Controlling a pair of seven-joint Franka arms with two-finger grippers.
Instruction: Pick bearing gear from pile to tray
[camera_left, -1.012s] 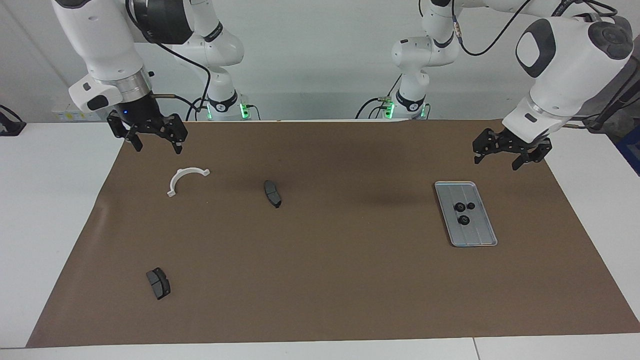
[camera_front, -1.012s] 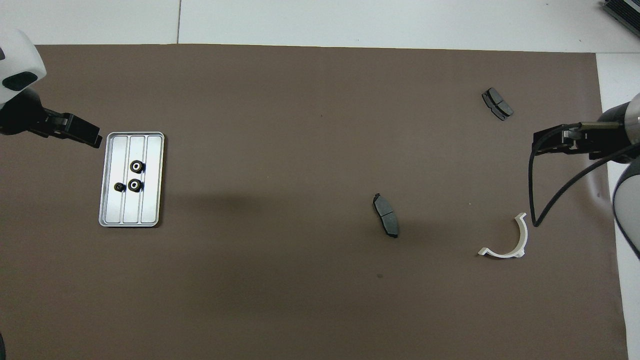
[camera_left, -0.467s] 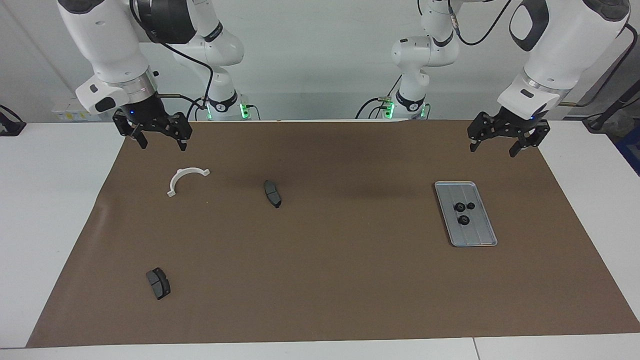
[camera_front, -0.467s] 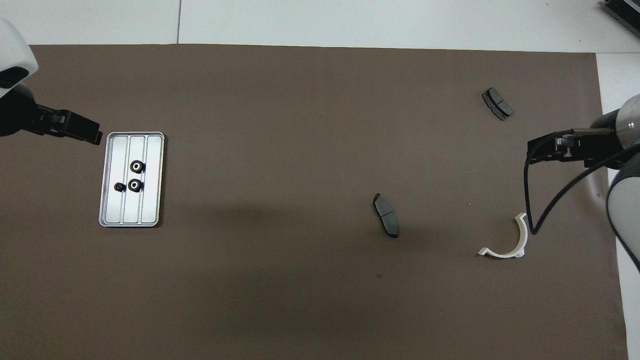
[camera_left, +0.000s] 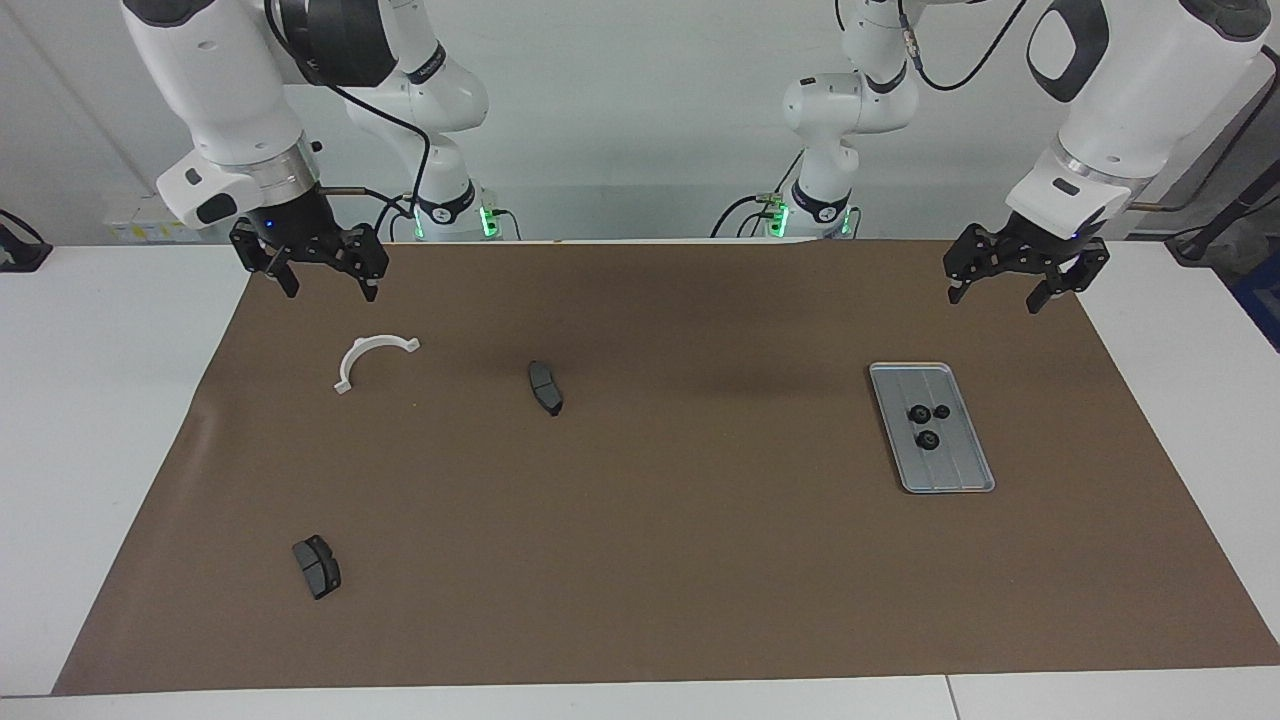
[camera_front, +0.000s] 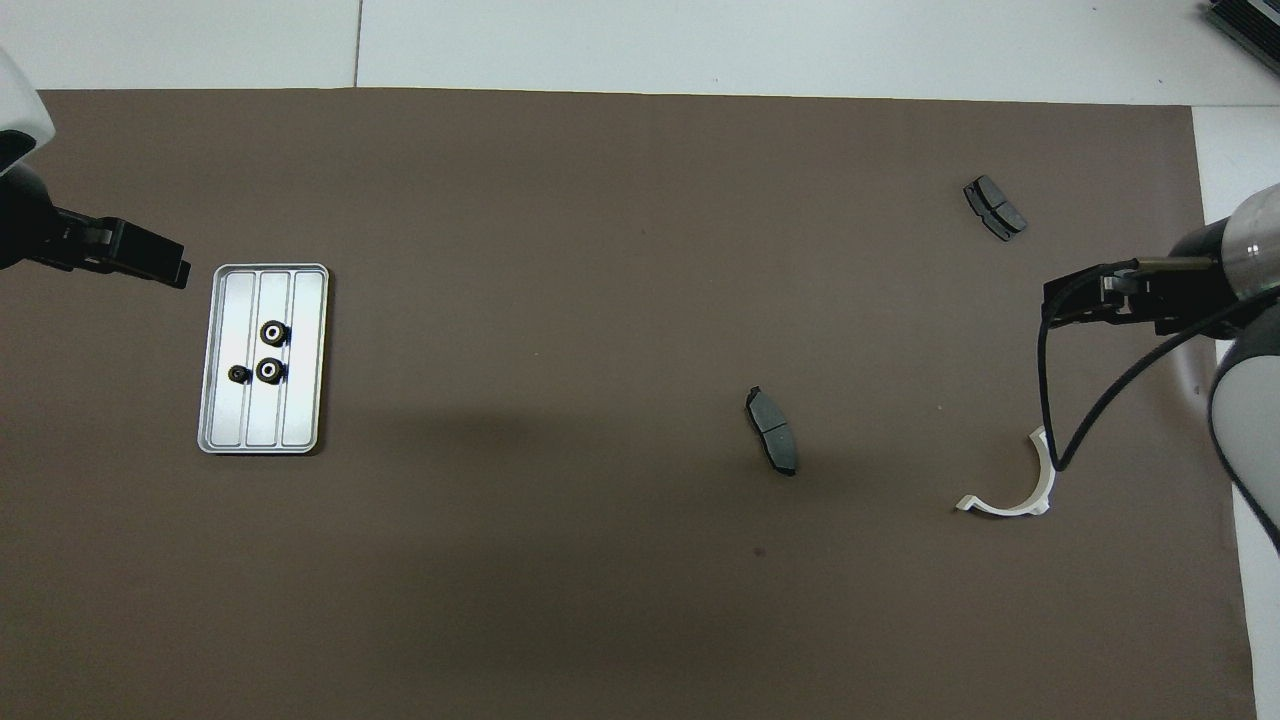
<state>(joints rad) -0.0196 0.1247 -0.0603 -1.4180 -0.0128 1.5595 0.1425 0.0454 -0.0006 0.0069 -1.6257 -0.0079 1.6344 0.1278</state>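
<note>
The silver-grey grooved tray (camera_left: 962, 478) lies toward the left arm's end of the brown mat. It also shows in the overhead view (camera_front: 302, 420). Three small black gears (camera_left: 928, 439) (camera_front: 268, 370) lie in it. My left gripper (camera_left: 998, 297) (camera_front: 160, 266) hangs open and empty over the mat, beside the tray's end farther from the robots. My right gripper (camera_left: 327, 290) (camera_front: 1076, 300) hangs open and empty over the mat near the white half-ring bracket (camera_left: 372, 342) (camera_front: 1000, 509). No loose gear shows on the mat.
Two dark grey curved pads lie on the mat. One is near the middle (camera_left: 545, 387) (camera_front: 772, 430). The other (camera_front: 994, 207) is farther from the robots, toward the right arm's end (camera_left: 317, 567). White table surrounds the mat (camera_left: 640, 560).
The left gripper has risen a little and both stayed open. The left has drifted slightly away from the tray. The parts and the tray have not moved.
</note>
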